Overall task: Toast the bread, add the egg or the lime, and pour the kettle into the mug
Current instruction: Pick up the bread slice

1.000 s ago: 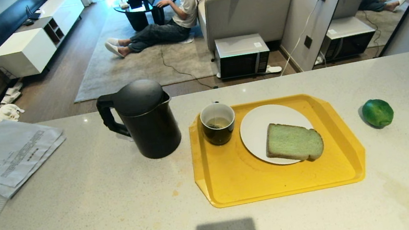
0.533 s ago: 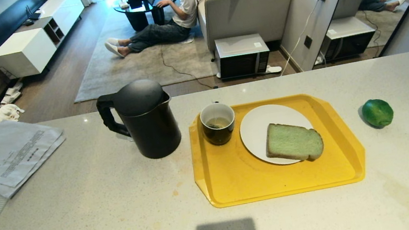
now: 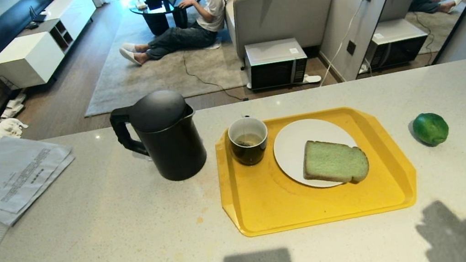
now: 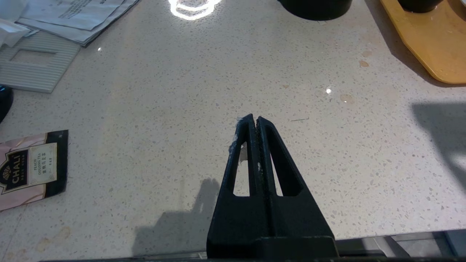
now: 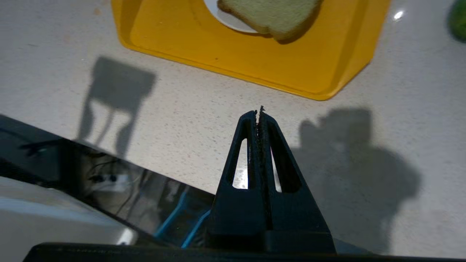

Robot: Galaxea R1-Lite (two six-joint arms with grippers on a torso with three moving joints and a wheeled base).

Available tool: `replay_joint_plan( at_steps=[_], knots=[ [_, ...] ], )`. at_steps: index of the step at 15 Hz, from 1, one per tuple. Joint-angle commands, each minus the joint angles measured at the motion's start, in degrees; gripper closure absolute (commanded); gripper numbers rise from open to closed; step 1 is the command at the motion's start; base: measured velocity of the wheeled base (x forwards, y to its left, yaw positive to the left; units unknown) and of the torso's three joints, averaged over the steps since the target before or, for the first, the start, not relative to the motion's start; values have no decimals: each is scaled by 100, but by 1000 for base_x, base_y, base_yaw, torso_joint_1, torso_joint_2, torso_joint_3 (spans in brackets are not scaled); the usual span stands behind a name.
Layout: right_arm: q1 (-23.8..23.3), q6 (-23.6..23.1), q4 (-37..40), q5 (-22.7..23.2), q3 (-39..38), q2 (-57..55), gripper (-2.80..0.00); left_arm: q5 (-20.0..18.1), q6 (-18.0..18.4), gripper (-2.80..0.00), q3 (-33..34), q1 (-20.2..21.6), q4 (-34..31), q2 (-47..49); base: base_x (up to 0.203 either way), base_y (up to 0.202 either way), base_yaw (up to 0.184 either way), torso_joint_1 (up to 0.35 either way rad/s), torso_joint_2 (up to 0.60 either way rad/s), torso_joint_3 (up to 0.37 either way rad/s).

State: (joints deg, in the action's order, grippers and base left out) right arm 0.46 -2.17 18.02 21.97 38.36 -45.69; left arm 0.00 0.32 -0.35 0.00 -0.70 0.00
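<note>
Left fingers [image 4: 251, 125] closed, CHALI peach oolong sachet [image 4: 29, 169] nearby

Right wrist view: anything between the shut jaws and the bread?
Only the yellow tray: its raised near rim lies between the right gripper and the bread on the white plate. Bare counter otherwise.

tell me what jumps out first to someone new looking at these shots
The bright yellow plastic tray at the counter's middle grabs the eye, carrying a white plate with a pale green bread slice and a small dark mug. A tall matte black kettle stands just left of it; a glossy green lime sits alone to the right.
</note>
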Motion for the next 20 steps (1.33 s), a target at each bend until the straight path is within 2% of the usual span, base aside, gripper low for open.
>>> replay_joint_plan(
  at_steps=[1, 3, 5, 10, 13, 16, 17, 19, 20],
  knots=[
    [3, 479, 43, 594, 696, -2002, 0, 0, 3, 0, 0, 0, -1, 9, 0, 0, 0, 0, 0, 0],
    [-5, 1077, 53, 1051, 1116, -2922, 0, 0, 3, 0, 0, 0, -1, 9, 0, 0, 0, 0, 0, 0],
    [-4, 1435, 70, 1317, 1411, -3586, 0, 0, 3, 0, 0, 0, -1, 9, 0, 0, 0, 0, 0, 0],
    [-3, 2083, 80, 1433, 1904, -4267, 0, 0, 3, 0, 0, 0, -1, 9, 0, 0, 0, 0, 0, 0],
    [-6, 2107, 70, 1436, 1989, -4355, 0, 0, 3, 0, 0, 0, -1, 9, 0, 0, 0, 0, 0, 0],
    [-17, 2075, 46, 1707, 2183, -4774, 0, 0, 3, 0, 0, 0, -1, 9, 0, 0, 0, 0, 0, 0],
    [-10, 1881, 44, 1741, 2176, -4940, 0, 0, 3, 0, 0, 0, -1, 9, 0, 0, 0, 0, 0, 0],
    [-4, 897, 85, 1763, 2063, -5186, 0, 5, 3, 0, 0, 0, -1, 9, 0, 0, 0, 0, 0, 0],
    [13, 773, 148, 1757, 2138, -5252, 0, 0, 3, 0, 0, 0, -1, 9, 0, 0, 0, 0, 0, 0]
  ],
)
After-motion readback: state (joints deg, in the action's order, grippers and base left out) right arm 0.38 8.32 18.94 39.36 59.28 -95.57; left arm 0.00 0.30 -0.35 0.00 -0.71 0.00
